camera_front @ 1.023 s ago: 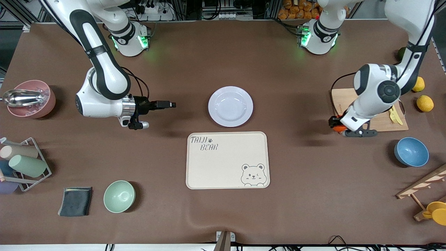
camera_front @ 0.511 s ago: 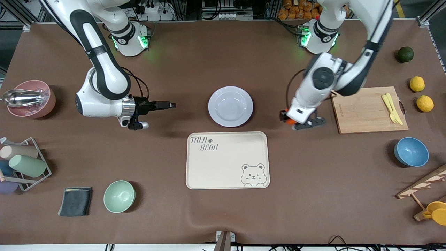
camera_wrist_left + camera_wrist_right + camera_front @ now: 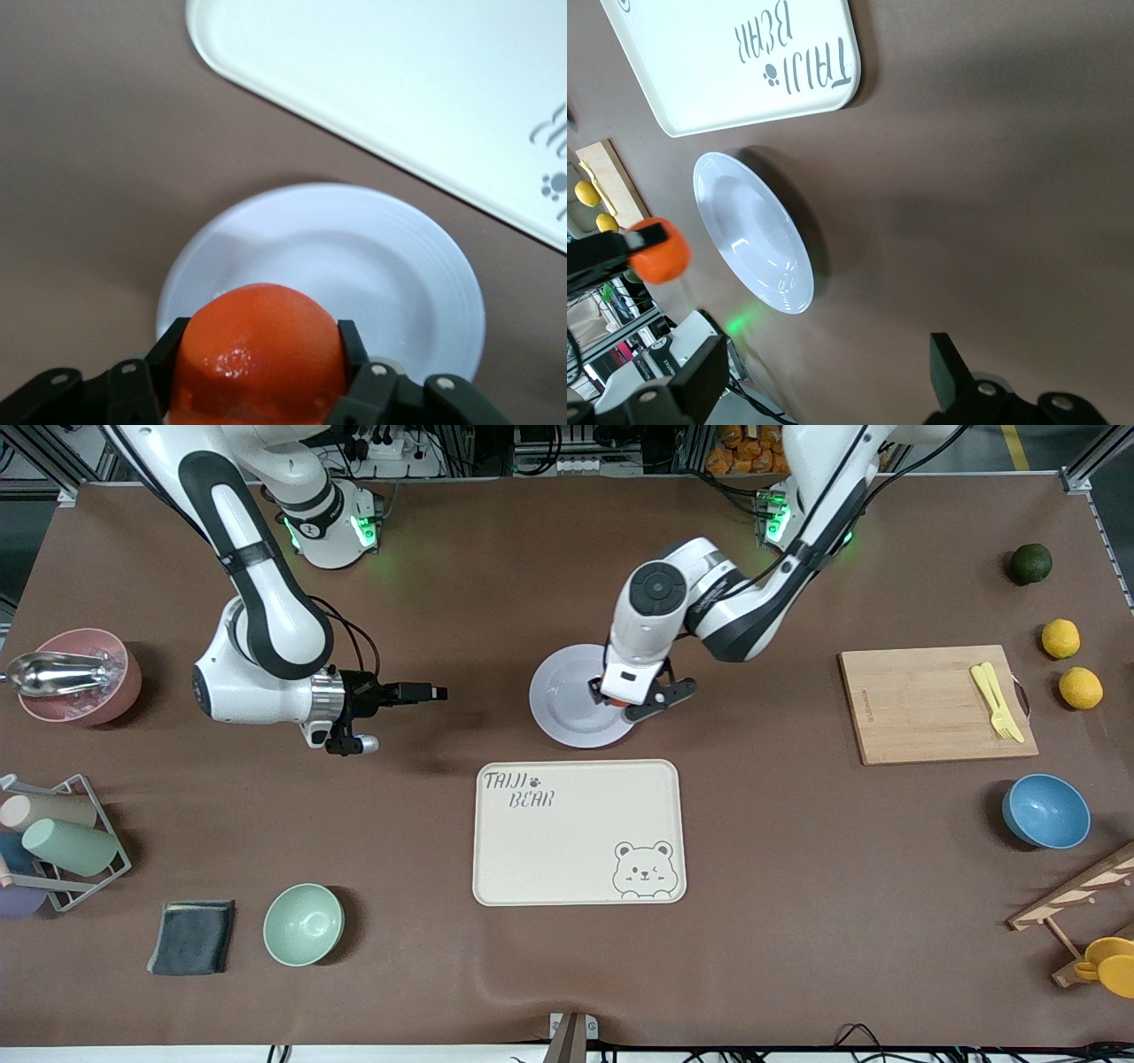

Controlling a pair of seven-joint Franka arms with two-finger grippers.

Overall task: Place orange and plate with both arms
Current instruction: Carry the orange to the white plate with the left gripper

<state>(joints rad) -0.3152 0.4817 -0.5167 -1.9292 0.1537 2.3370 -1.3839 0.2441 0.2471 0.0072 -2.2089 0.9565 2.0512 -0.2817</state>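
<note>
The left claw [image 3: 261,390] is clamped tight on the orange [image 3: 259,359], up in the air over the plate [image 3: 567,708]. The right claw [image 3: 436,691] waits with its fingers apart, well away from the plate.

Orange [image 3: 259,352] in left gripper [image 3: 257,372] over plate [image 3: 567,717]; tray [image 3: 576,868] nearer the camera.

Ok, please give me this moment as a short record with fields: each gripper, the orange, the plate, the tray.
left gripper: over the plate, fingers shut on the orange
orange: held in the air above the plate's edge, not yet set down
plate: on the table, nothing in it
right gripper: waiting, fingers open, holding nothing, beside the plate toward the right arm's end
tray: nearer to the front camera than the plate, bare
</note>
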